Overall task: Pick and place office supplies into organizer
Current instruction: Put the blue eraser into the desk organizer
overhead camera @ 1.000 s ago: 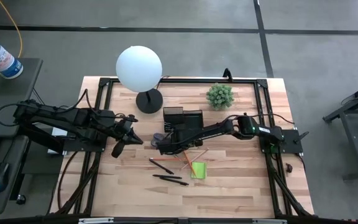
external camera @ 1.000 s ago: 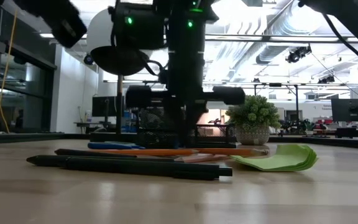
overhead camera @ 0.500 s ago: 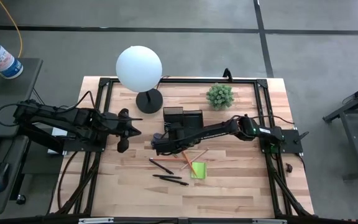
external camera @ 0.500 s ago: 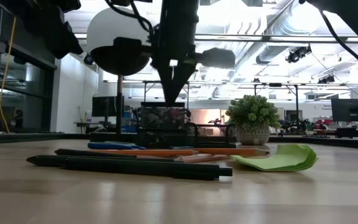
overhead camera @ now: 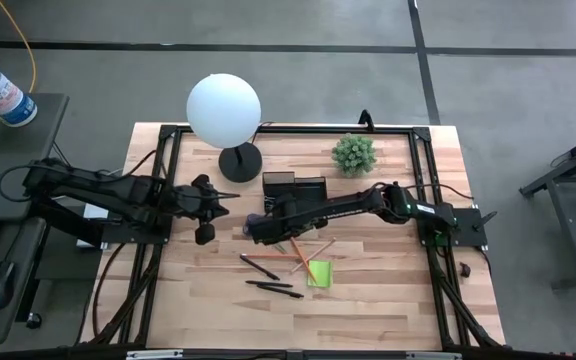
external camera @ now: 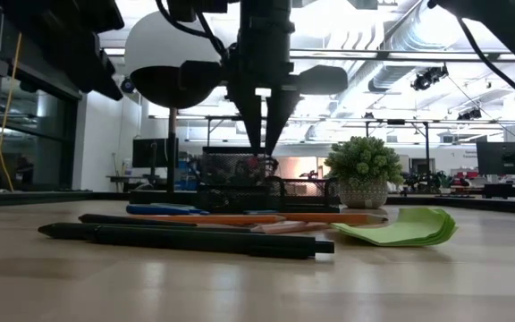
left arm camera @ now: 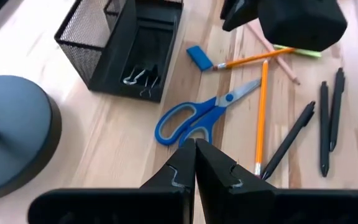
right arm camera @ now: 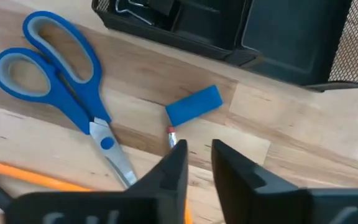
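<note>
- Black pens (overhead camera: 272, 288) lie nearest the table's (overhead camera: 388, 310) front edge, flat. One more lies slanted just behind them.
- Lime sticky pad (overhead camera: 318, 272) sits on the table right of the pens, flat, corner slightly curled in low view.
- Orange pencils (overhead camera: 299, 255) are crossed loosely behind the pad, and one touches the pad's edge. None are in the organizer.
- Blue-handled scissors (right arm camera: 67, 93) lie flat and closed on the wood, handles pointing away from the pencils, between the pens and the organizer.
- Small blue eraser-like block (right arm camera: 194, 106) lies just in front of the organizer wall, near the scissor blades, not touching them.
- R tool (right arm camera: 197, 150) hangs above the table over the gap between the block and a pencil's eraser end. Fingers are a bit apart w/ nothing between them: released, empty. Low view shows the tips pointing down, clear of the wood.
- L tool (left arm camera: 196, 146) is off to the left of the scissors, above the table, near the lamp base (overhead camera: 240, 162). Fingers are pressed together, clenched on nothing.
- Organizer (overhead camera: 294, 186) is a black mesh caddy, upright behind the scissors. Binder clips (left arm camera: 138, 78) sit in its low front tray; can't tell what's in the other compartments.
- White globe lamp (overhead camera: 224, 110) is back left, and a small potted plant (overhead camera: 353, 153) back right of the organizer.
</note>
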Robot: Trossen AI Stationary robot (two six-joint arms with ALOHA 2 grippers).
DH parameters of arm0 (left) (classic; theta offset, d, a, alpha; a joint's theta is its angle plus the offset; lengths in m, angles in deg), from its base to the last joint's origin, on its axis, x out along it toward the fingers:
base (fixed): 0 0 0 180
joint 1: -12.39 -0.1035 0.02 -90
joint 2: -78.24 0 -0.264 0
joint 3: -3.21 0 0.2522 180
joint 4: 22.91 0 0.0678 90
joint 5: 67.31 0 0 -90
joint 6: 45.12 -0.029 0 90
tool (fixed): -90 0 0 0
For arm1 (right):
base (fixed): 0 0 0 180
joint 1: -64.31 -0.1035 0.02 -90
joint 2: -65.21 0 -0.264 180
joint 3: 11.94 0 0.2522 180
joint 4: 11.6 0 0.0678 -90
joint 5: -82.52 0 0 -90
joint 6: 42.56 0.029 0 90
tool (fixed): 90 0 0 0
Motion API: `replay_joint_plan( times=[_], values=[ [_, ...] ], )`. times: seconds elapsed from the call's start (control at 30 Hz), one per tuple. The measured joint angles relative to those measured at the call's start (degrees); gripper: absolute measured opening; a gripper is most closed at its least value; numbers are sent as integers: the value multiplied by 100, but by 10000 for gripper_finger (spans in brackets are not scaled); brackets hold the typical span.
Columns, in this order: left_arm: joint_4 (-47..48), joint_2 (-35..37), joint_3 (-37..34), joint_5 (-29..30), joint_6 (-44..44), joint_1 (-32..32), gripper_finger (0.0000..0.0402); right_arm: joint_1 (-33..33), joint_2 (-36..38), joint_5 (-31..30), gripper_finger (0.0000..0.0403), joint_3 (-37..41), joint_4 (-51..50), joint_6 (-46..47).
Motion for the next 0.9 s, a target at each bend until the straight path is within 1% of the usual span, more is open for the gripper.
replay_joint_plan(
  times=[0.17,0.27,0.33,0.4,0.47,0.73,0.8,0.9],
  values=[
    [-6,-97,0,-57,0,2,1,163,-2,35,123,0,-3,111],
    [-8,-97,0,-61,0,-1,1,234,-2,-98,144,0,-11,98],
    [-8,-97,0,-72,-55,0,1,265,-2,-190,153,0,16,-216],
    [-9,-97,0,-202,-180,-1,1,265,-2,-257,157,0,17,-982],
    [-12,-97,0,-334,-248,0,1,265,-2,-201,157,0,-12,-1991],
    [-15,-97,0,-361,-262,2,1,182,-4,590,128,0,-188,-6374],
    [-23,-97,0,-361,-262,2,1,151,-4,606,121,0,-188,-7430],
    [-42,-97,0,-347,-262,1,1,157,-4,448,113,0,-104,-8751]
  ],
)
